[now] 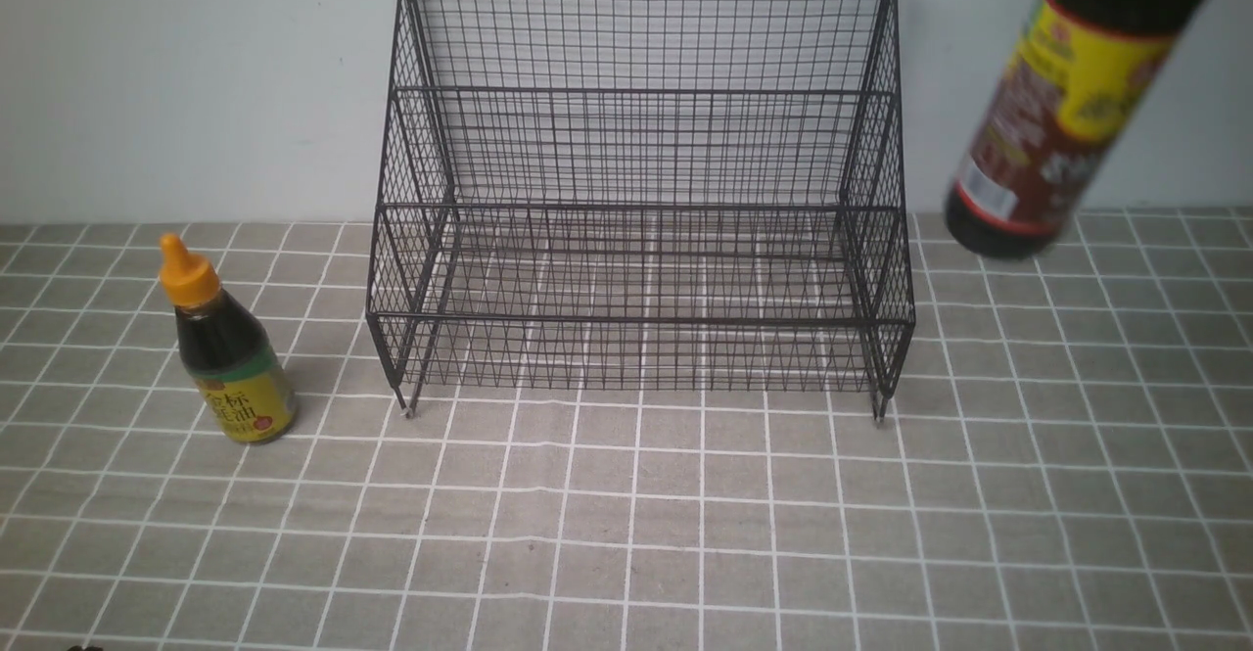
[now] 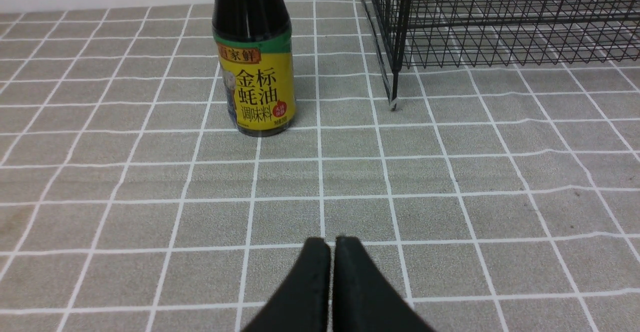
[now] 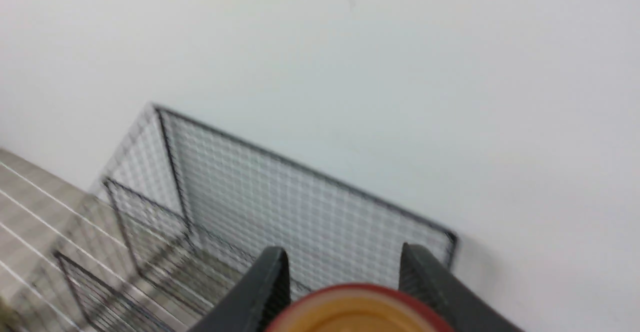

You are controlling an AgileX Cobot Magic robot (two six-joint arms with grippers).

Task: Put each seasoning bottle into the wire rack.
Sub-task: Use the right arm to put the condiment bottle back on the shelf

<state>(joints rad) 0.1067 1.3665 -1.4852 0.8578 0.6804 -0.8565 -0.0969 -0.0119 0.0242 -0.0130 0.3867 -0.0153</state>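
The black wire rack (image 1: 636, 206) stands at the back middle of the table against the wall, with nothing in it. The tall bottle (image 1: 1072, 103) with the yellow-and-red label hangs tilted in the air to the right of the rack, its cap out of the front view. In the right wrist view my right gripper (image 3: 345, 254) is shut on this bottle, with its cap top (image 3: 357, 312) between the jaws and the rack (image 3: 280, 212) beyond. The short bottle (image 1: 223, 348) with the orange nozzle stands upright left of the rack. My left gripper (image 2: 331, 244) is shut and empty, low over the cloth, well short of the short bottle (image 2: 254, 67).
A grey checked tablecloth (image 1: 685, 534) covers the table. A white wall (image 1: 196, 73) rises right behind the rack. The rack's front left foot (image 2: 393, 103) stands a little to the side of the short bottle in the left wrist view.
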